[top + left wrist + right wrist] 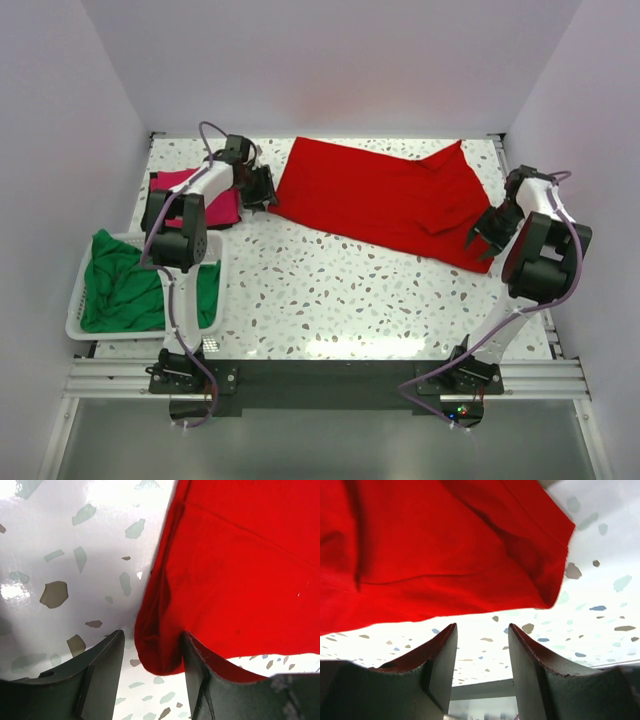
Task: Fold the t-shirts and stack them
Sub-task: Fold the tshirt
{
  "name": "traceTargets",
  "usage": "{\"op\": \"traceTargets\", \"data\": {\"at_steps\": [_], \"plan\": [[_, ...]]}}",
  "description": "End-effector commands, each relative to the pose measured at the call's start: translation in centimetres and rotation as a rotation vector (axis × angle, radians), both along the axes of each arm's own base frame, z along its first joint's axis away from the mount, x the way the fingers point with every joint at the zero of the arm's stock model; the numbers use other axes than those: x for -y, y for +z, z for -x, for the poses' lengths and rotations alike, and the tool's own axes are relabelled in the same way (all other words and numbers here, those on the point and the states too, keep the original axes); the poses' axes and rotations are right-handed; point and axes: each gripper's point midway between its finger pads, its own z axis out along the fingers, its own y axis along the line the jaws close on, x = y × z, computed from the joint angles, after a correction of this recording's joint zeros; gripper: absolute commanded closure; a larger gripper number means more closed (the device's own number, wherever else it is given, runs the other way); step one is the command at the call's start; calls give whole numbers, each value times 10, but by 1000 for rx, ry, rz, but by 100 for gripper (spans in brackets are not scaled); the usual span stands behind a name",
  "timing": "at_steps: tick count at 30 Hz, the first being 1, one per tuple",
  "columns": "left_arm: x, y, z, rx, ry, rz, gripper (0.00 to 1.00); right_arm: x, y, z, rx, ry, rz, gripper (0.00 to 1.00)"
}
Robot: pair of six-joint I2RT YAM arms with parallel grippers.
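The large red t-shirt [380, 200] lies spread across the back of the table. My left gripper [268, 192] is at its left corner. In the left wrist view the jaws [152, 655] are open with the rounded red corner [160, 645] between the fingers, not pinched. My right gripper [482, 238] is at the shirt's lower right corner. In the right wrist view it [482, 640] is open and empty, with the red hem [445, 555] just ahead of the fingertips. The magenta-pink t-shirt [190, 195] lies folded at the far left. The green t-shirt [125, 285] is bunched in the basket.
A white laundry basket [78, 285] stands at the left front beside the left arm. White walls close in the table at the back and both sides. The speckled tabletop [340, 290] lies in front of the red shirt.
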Motion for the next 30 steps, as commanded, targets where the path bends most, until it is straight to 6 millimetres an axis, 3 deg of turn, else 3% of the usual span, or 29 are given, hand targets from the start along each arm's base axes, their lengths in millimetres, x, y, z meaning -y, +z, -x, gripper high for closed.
{"op": "traceTargets", "data": {"at_steps": [1, 9, 15, 22, 30], "plan": [[-1, 20, -8, 75, -15, 11, 47, 7, 7, 0, 65, 24, 39, 53], [-3, 15, 0, 48, -16, 3, 53, 16, -9, 15, 3, 17, 67, 54], [5, 17, -2, 59, -28, 46, 65, 23, -24, 16, -19, 3, 86, 54], [11, 13, -2, 45, -34, 89, 99, 29, -46, 8, -30, -12, 91, 55], [-1, 25, -7, 88, -37, 11, 100, 37, -56, 38, -140, 12, 161, 57]]}}
